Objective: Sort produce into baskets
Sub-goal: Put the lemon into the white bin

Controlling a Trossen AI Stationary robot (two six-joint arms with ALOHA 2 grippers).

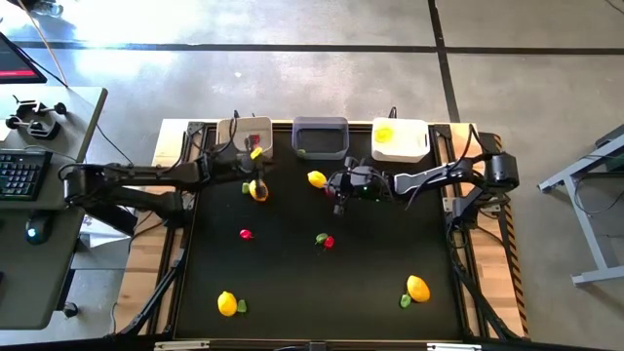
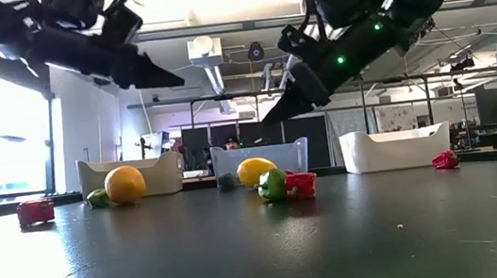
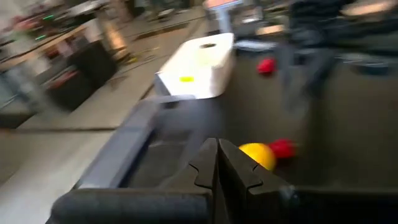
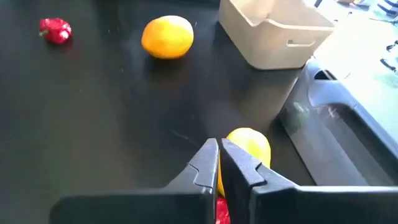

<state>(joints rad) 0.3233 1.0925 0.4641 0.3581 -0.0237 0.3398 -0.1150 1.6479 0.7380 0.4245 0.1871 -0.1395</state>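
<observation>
Two grippers hovered near the table's back edge, the left gripper (image 1: 255, 168) and right gripper (image 1: 338, 195) both pressed together, empty. Descending that way, the right might knock the lemon (image 1: 316, 178) rolling away.

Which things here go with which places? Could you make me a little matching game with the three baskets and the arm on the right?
Things:
1. dark grey basket
2. white basket
3. cream-white basket
4. right gripper

Places:
a. the left gripper hovers at its front corner
b. a yellow piece lies inside
c. a small green piece lies inside
d. up in the air, next to a lemon in front of the middle basket

Pairs: 1-c, 2-b, 3-a, 4-d
</observation>
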